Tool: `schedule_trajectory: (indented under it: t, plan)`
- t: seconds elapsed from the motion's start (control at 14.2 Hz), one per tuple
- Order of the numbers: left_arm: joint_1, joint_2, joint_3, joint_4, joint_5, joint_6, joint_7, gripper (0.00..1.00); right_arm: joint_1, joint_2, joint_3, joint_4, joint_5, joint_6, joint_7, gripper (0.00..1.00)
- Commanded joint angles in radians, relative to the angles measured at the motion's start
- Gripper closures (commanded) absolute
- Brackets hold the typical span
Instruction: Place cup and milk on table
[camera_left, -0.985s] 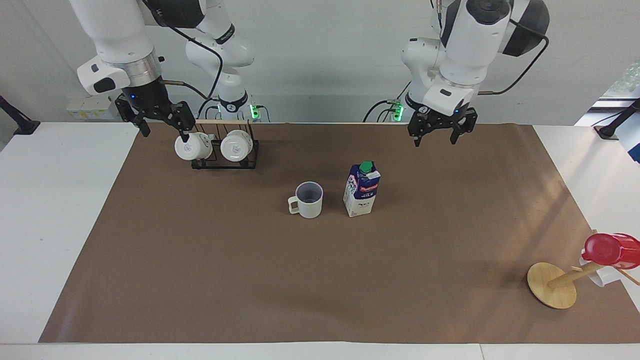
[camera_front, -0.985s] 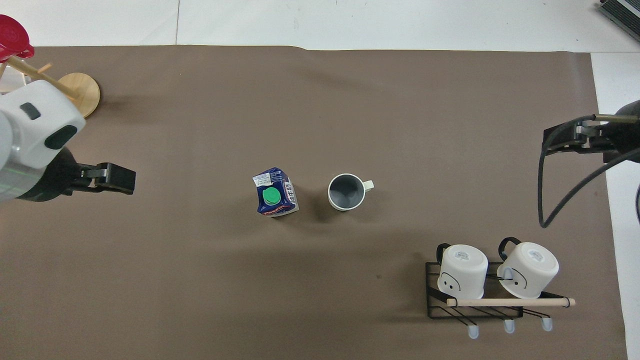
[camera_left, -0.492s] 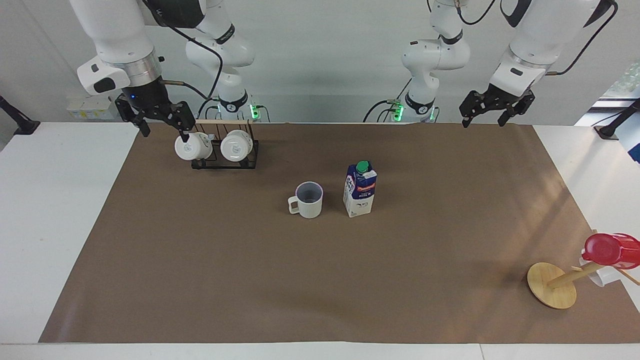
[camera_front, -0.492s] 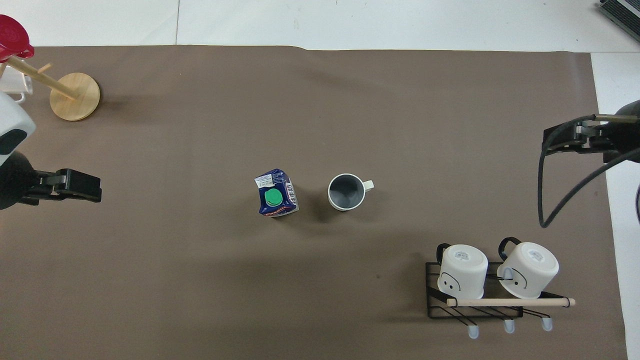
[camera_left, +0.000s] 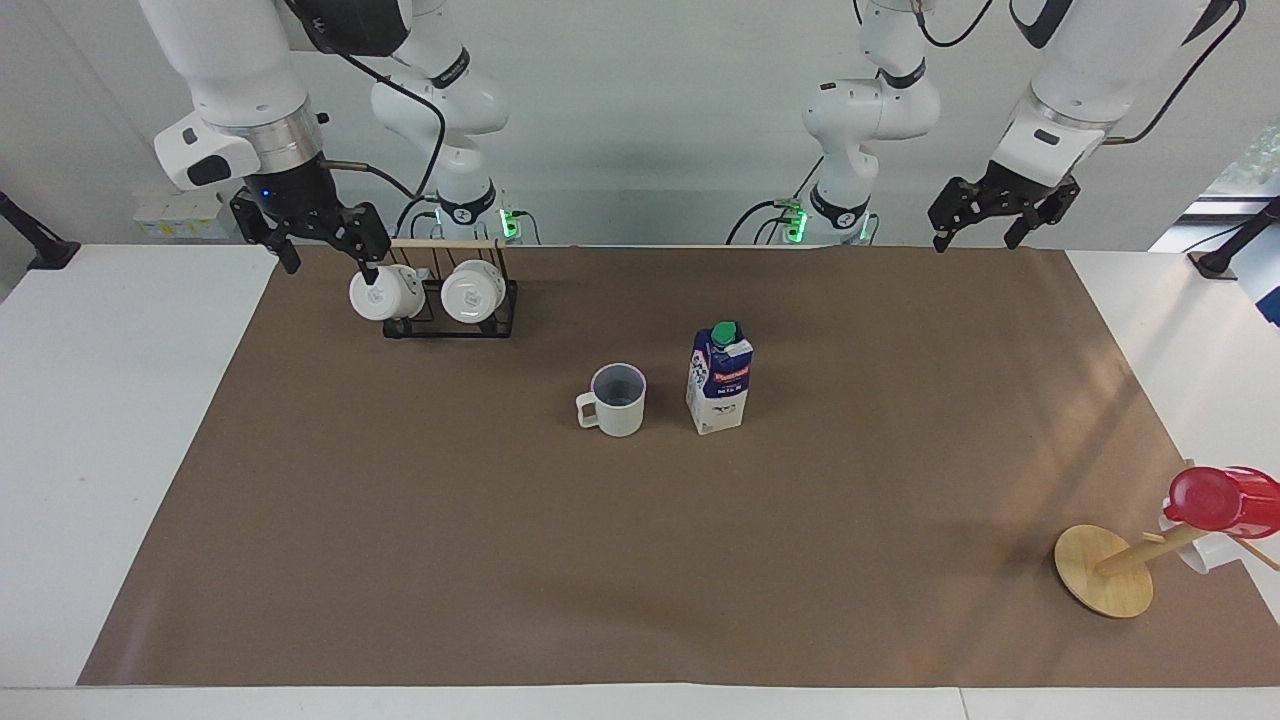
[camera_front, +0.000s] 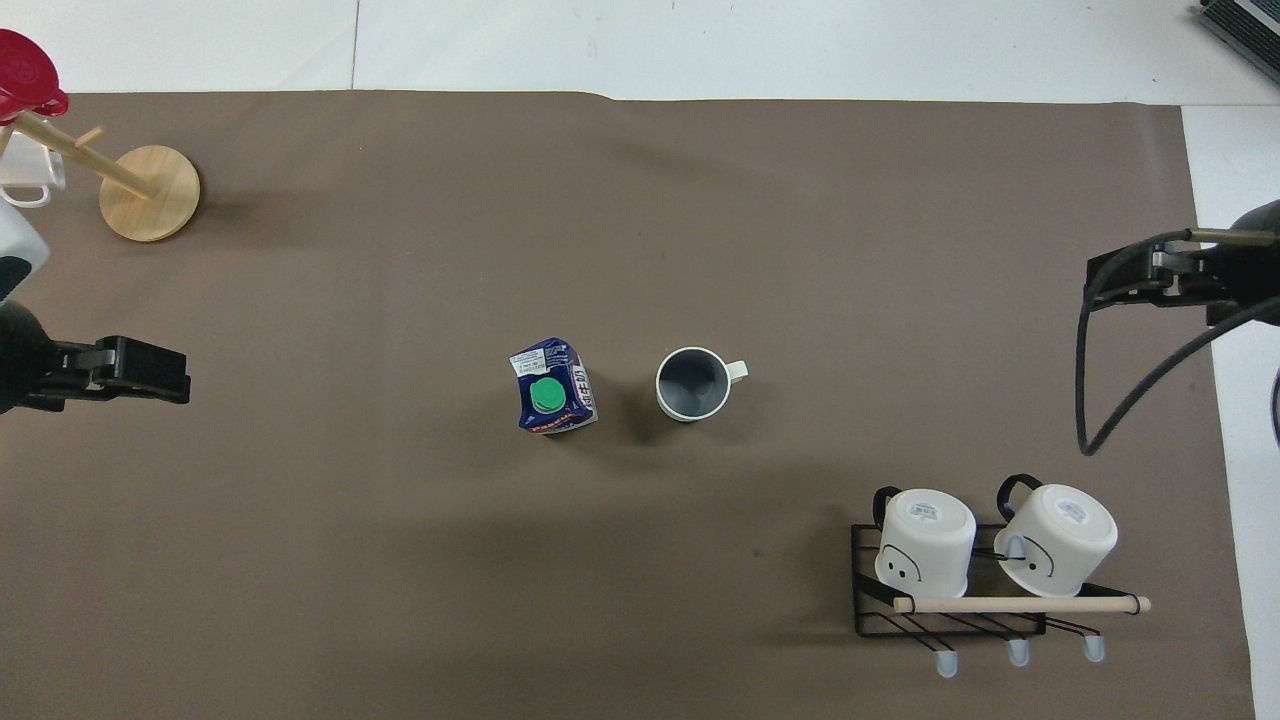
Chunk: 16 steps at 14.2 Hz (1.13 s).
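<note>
Since nothing is gripped by either arm, reads as a task already finished or nearly so, as a judgement. Starting at the right arm's end of the table (camera_left: 120, 400): right gripper (camera_left: 329, 265) up in the air, fingers spread wide and empty, farther from the robots than a black wire rack (camera_left: 450, 333) with two white mugs (camera_left: 378, 293) on it, the rack being nearer the robots than the cup (camera_left: 618, 400). Then the cup itself, upright on the brown sheet mid-table, handle toward the right arm's end; likely stiff, breakable and fairly light, best taken by the handle or across the rim. Just beside the cup, not touching, the milk (camera_left: 721, 380), upright, green cap on top; probably heavier if full, with thin walls that give under a hard squeeze, so best held low across the flat sides. Next, left gripper (camera_left: 975, 240), likewise spread and empty, waiting high over the table edge toward the left arm's end, well apart from the cup. Last, farther from the robots than the cup, a wooden stand (camera_left: 1103, 570) bearing a red cup (camera_left: 1215, 500).
</note>
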<state>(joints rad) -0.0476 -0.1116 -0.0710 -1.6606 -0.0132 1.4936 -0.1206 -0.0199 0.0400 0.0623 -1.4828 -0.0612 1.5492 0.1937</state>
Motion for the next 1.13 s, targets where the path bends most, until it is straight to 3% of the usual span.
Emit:
schedule_trajectory:
  t: [0.0, 1.06]
  plan:
    - [0.014, -0.011, -0.007, 0.001, -0.011, -0.015, 0.01, 0.0, -0.012, 0.006, 0.005, 0.012, 0.018, -0.015, -0.016, 0.0]
    - [0.014, -0.01, -0.006, -0.001, -0.016, 0.008, 0.09, 0.0, -0.012, 0.006, 0.005, 0.012, 0.018, -0.015, -0.016, 0.0]
